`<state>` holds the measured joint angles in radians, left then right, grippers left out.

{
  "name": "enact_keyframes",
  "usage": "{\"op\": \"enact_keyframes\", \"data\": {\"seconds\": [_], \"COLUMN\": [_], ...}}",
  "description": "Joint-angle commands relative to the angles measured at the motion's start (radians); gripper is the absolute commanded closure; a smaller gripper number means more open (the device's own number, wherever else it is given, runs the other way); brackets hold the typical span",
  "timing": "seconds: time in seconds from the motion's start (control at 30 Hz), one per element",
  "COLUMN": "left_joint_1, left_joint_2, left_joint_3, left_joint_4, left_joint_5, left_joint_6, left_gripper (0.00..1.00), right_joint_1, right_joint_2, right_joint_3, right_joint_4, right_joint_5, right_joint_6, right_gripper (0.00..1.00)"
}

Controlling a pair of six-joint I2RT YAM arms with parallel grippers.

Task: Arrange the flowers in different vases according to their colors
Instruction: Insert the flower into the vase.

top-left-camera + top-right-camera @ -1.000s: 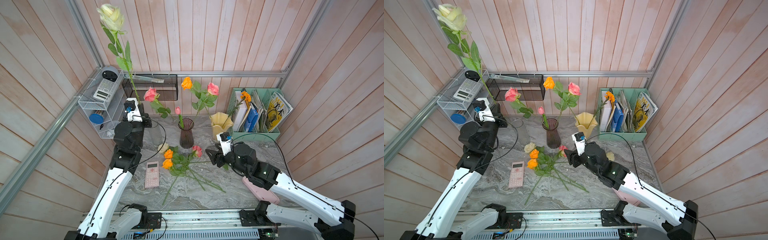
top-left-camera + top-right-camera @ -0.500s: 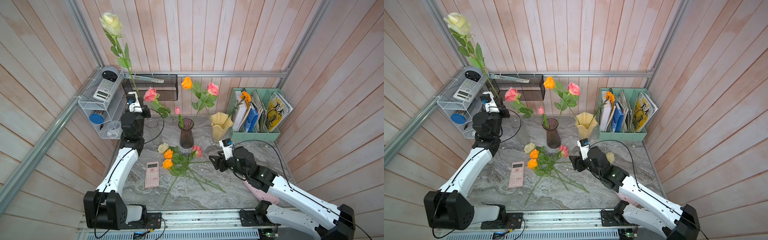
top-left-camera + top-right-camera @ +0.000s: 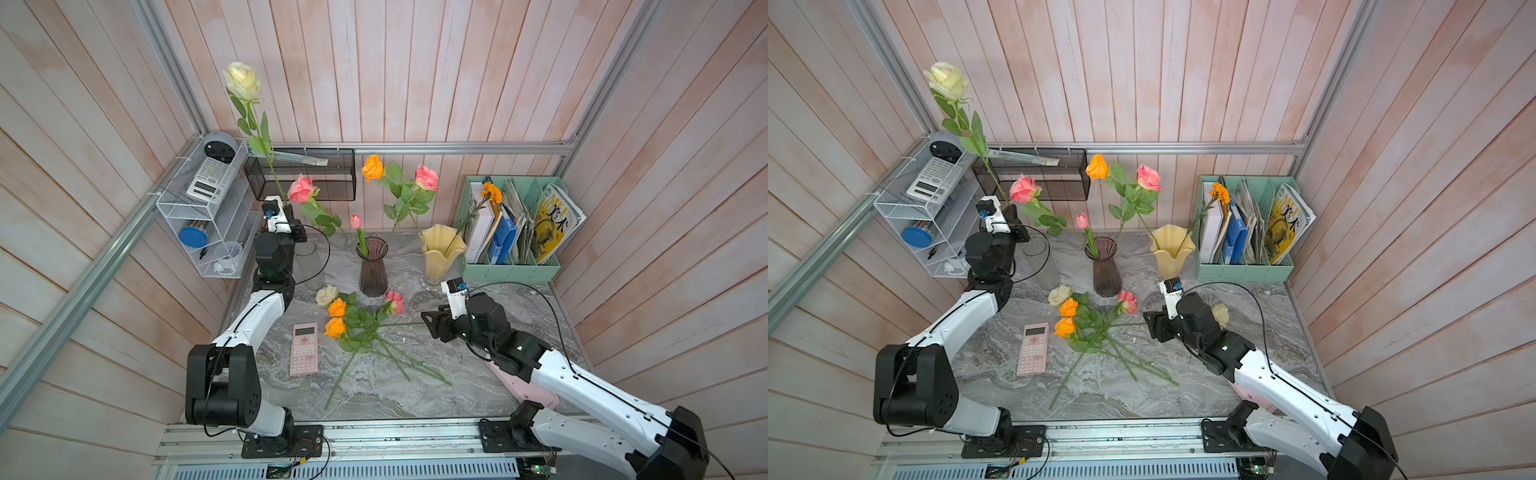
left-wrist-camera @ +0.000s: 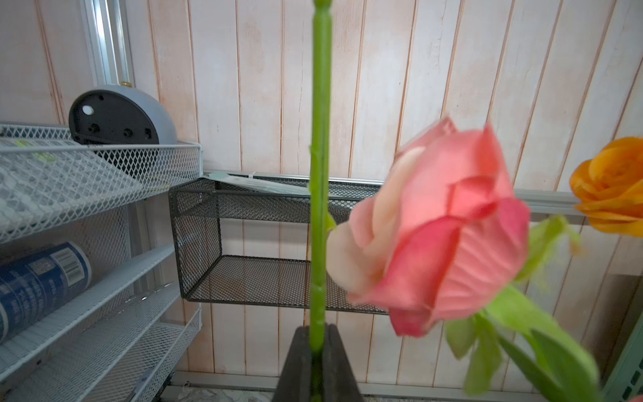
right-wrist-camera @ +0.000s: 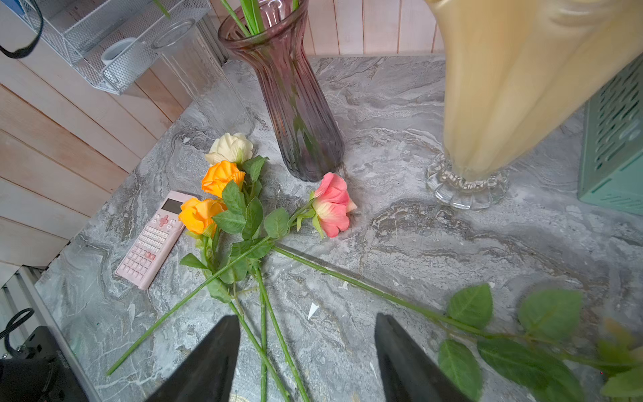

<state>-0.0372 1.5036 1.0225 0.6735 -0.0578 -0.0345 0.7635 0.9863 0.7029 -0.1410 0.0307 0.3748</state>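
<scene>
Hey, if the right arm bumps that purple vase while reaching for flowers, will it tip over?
Probably tippy: the purple vase is tall and slim, and long-stemmed roses lean out well above its rim. It looks like ribbed glass, so likely fragile. On the smooth marble tabletop it might slide before toppling.

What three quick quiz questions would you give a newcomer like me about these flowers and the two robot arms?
1. True or false: the right gripper is clamped on a flower stem.
2. The rose held up by the left gripper is: A pink, B cream, C orange?
3. Fill in: ___ orange roses lie on the table.
Key: 1 false, its jaws stand open; 2 B; 3 two.
</scene>
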Motion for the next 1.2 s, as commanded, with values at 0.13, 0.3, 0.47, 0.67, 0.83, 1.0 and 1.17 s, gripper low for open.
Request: {"op": "enact_keyframes", "data": {"seconds": [0.13,0.3,0.47,0.67,0.83,1.0,1.17], "left_joint_1": [0.007,0.008,0.008,0.008,0.007,0.004,-0.055], "left_joint_2": [0.017,0.035,0.04,0.018,-0.023,-0.121,-0.288], "left_joint_3": [-0.069,-0.107,-0.109,-0.105,-0.097,-0.089,-0.081], "left_joint_4": [0.092,0.121,0.095,0.047,-0.018,-0.167,-0.413], "left_joint_5": [0.008,0.016,0.037,0.051,0.061,0.065,-0.02], "left_joint_6": [-0.034,-0.051,-0.061,-0.066,-0.064,-0.065,-0.013], "left_gripper": [1.0,1.0,0.88,0.55,0.47,0.42,0.35], "right_joint_1": [-0.011,-0.013,-0.015,-0.015,-0.015,-0.015,-0.019], "right_joint_2": [0.003,-0.022,-0.048,-0.067,-0.088,-0.121,-0.139], "right_joint_3": [-0.009,-0.02,-0.029,-0.041,-0.053,-0.068,-0.077], "right_joint_4": [0.02,0.017,0.009,0.015,0.018,0.015,0.013], "right_joint_5": [-0.021,-0.019,-0.01,-0.011,-0.011,-0.005,-0.003], "right_joint_6": [0.011,0.01,0.013,0.02,0.025,0.026,0.026], "right_gripper": [0.32,0.32,0.32,0.33,0.33,0.33,0.33]}}
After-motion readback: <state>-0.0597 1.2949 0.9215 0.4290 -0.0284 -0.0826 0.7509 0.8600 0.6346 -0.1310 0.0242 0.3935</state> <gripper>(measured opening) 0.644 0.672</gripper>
